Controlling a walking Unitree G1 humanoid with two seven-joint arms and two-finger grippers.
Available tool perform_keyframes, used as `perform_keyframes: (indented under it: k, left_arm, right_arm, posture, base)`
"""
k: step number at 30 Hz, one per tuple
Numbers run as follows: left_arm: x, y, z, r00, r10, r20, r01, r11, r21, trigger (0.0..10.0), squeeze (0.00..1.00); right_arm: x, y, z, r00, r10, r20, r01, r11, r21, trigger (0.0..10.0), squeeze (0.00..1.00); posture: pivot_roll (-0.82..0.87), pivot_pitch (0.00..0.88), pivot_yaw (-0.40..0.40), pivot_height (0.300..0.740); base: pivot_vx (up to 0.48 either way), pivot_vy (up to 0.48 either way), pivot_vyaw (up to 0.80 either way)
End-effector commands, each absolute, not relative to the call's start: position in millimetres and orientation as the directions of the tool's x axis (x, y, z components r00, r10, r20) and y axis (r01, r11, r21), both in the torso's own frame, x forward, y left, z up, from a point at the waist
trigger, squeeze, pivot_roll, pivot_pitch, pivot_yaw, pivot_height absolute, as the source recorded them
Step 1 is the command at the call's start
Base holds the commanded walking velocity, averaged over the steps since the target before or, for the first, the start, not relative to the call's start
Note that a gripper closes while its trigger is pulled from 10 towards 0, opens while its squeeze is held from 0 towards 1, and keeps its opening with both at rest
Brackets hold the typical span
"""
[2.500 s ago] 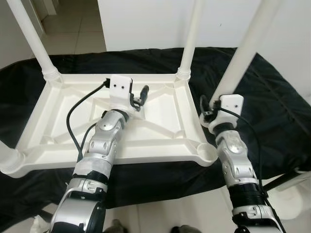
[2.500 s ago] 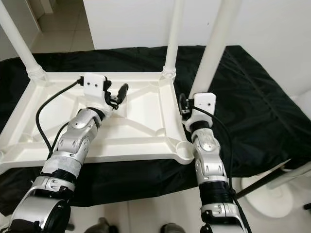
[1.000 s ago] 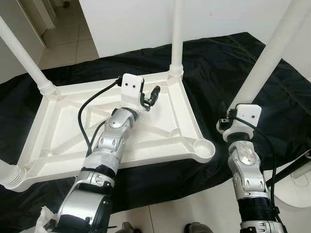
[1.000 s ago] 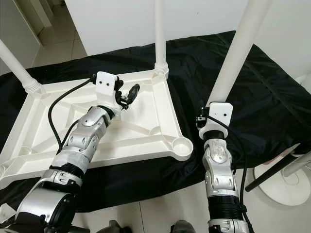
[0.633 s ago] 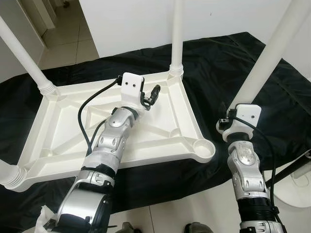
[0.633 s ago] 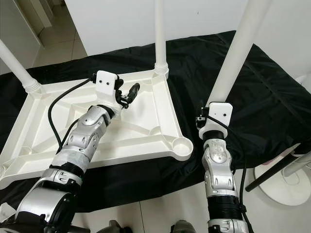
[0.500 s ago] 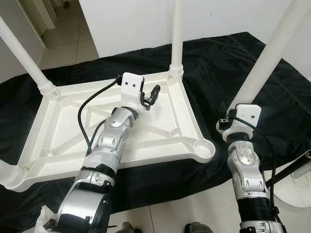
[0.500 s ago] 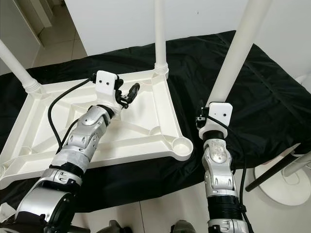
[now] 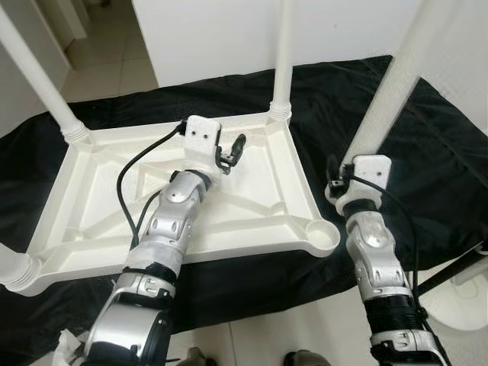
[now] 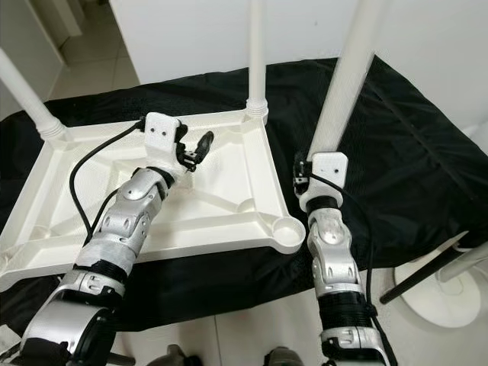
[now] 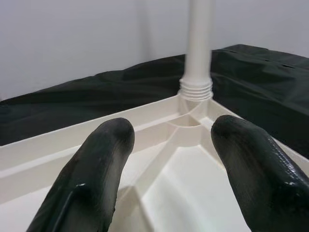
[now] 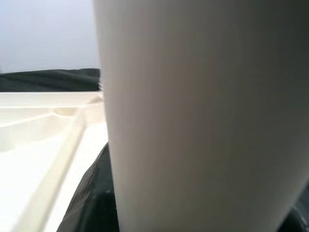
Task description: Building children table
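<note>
A white plastic table top (image 9: pixel 252 191) lies upside down on a black cloth (image 9: pixel 343 99). Legs stand in its far left corner (image 9: pixel 38 76), its far right corner (image 9: pixel 284 53) and its near left corner (image 9: pixel 11 267). The near right socket (image 9: pixel 324 236) holds nothing. My right gripper (image 9: pixel 335 174) is shut on a fourth white leg (image 9: pixel 393 84), held almost upright over the cloth just right of that socket. My left gripper (image 9: pixel 232 150) hovers open over the top's ribbed underside, fingers (image 11: pixel 106 145) pointing at the far right leg (image 11: pixel 199 48).
A white wall (image 9: pixel 229 30) rises behind the cloth, with tiled floor (image 9: pixel 107 53) at the far left. On the floor at the right stand a round white base (image 10: pixel 450 297) and a black rod (image 10: pixel 423 274).
The camera has shifted slightly. My right arm has brought the held leg leftward, nearer the table's near right corner. The left gripper stays open over the underside.
</note>
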State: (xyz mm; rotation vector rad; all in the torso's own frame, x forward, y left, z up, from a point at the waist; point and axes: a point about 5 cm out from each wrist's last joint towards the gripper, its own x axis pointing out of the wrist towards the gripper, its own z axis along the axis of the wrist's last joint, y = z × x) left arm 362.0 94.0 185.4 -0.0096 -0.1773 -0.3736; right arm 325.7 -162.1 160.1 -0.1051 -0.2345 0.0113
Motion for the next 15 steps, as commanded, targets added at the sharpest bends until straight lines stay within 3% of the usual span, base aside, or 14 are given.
perform_keyframes:
  k: [1, 15]
  left_arm:
    - [361.8, 102.9, 186.2, 0.940, -0.290, 0.182, 0.291, 0.956, 0.018, 10.0, 0.00]
    - [361.2, 104.4, 188.4, 0.940, -0.285, 0.188, 0.284, 0.958, 0.029, 10.0, 0.00]
  right_arm:
    - [327.0, -154.0, 160.1, 0.970, 0.058, 0.238, -0.033, 0.993, -0.111, 10.0, 0.00]
    - [328.4, -152.1, 157.5, 0.969, 0.072, 0.238, -0.048, 0.993, -0.107, 10.0, 0.00]
  posture:
    - [-0.06, 0.006, 0.032, 0.740]
    - [-0.06, 0.009, 0.040, 0.740]
  base:
    - [0.000, 0.000, 0.00]
    - [0.000, 0.000, 0.00]
